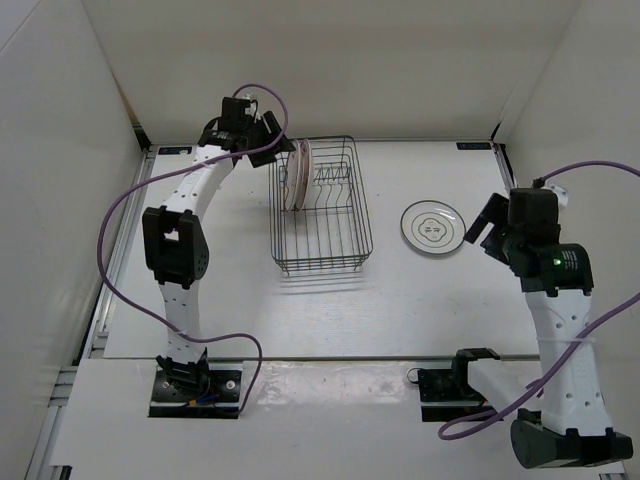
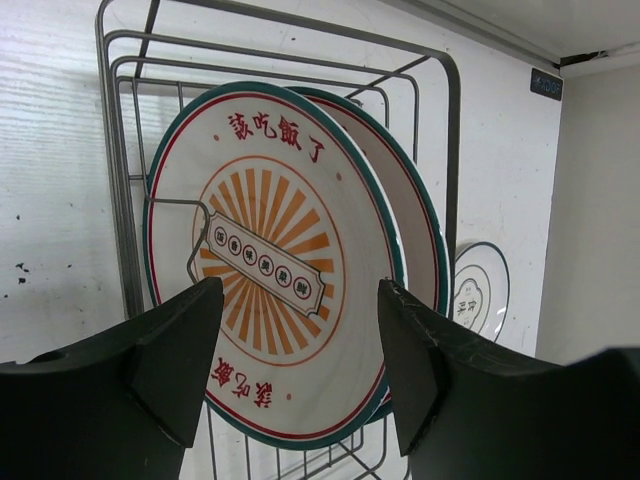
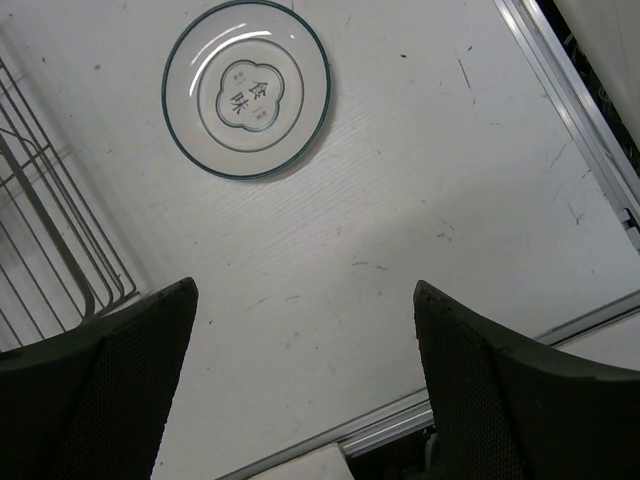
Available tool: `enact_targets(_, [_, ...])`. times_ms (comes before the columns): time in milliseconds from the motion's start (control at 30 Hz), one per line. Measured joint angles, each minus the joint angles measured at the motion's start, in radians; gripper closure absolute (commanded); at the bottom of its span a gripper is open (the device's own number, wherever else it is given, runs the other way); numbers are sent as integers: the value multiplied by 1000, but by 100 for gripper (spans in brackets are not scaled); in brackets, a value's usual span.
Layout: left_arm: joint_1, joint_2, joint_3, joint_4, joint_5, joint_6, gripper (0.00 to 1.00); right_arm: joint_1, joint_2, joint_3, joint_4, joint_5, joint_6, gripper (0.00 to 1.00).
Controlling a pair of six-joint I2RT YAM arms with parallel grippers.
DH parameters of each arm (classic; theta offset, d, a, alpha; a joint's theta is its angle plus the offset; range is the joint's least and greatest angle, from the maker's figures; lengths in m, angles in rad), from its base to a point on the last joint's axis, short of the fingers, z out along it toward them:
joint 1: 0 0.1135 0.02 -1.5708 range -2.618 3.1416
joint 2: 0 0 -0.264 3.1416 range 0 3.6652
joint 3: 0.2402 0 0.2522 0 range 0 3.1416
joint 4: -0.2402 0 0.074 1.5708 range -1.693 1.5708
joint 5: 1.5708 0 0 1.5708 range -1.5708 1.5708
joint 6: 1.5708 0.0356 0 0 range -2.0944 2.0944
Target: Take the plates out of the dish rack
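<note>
Overhead and wrist views of the two-arm station. The dish rack (image 1: pixel 322 205) stood on the table (image 1: pixel 400 310) left of centre, its long axis running away from the arm bases. Two patterned plates (image 1: pixel 297 175) stood on edge, close together, among the tines along the rack's left side toward its far end. In the left wrist view the front plate (image 2: pixel 270 260) faced the camera, showing an orange sunburst, a banded row of characters across the centre, red characters above and below, and a red and green rim. The second plate (image 2: pixel 418 215) stood just behind it, mostly hidden. The left gripper (image 2: pixel 297 350) hovered by the rack's far left corner, facing the front plate, with its jaws spread apart and nothing held. Whether its fingers touched the rack wire could not be told. A white plate (image 3: pixel 246 88) with a thin dark rim and dark centre characters lay flat on the table to the right of the rack, apart from it. The right gripper (image 3: pixel 305 390) hung above the table just right of that plate, jaws wide apart and empty, with part of the rack's wire visible at the left edge of its wrist view.
</note>
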Motion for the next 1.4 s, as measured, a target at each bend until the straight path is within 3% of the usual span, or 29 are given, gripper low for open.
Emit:
enact_targets(67, [0, 0, -6, 2, 3, -10, 28, 0, 6, -15, -3, 0, 7, 14])
enact_targets(100, [0, 0, -6, 1, 6, -14, 28, 0, 15, -21, -3, 0, 8, 27])
enact_targets(167, [-2, 0, -2, 1, 13, -18, 28, 0, 42, -36, -1, 3, 4, 60])
enact_targets(200, [-4, 0, 3, 1, 17, -19, 28, -1, 62, -43, -1, 7, 2, 100])
enact_targets(600, [-16, 0, 64, -18, 58, -8, 29, -98, 335, -59, 33, 7, -18, 100])
enact_targets(667, [-16, 0, 64, -19, 64, -8, 35, -117, 348, -47, 32, -10, -23, 100])
enact_targets(800, [-21, 0, 63, -25, 81, -8, 45, -146, 348, -22, 32, -40, -32, 100])
enact_targets(1167, [-57, 9, 35, -67, 113, 4, 51, -190, 264, -27, 30, -140, -19, 100])
enact_targets(1267, [-60, 17, 34, -79, 119, 11, 57, -198, 241, -47, 31, -149, -18, 100])
enact_targets(1333, [-60, 19, 27, -90, 121, 19, 68, -204, 236, -60, 30, -154, -17, 100])
enact_targets(1400, [-60, 19, 22, -89, 135, 26, 70, -211, 234, -72, 31, -158, -18, 100])
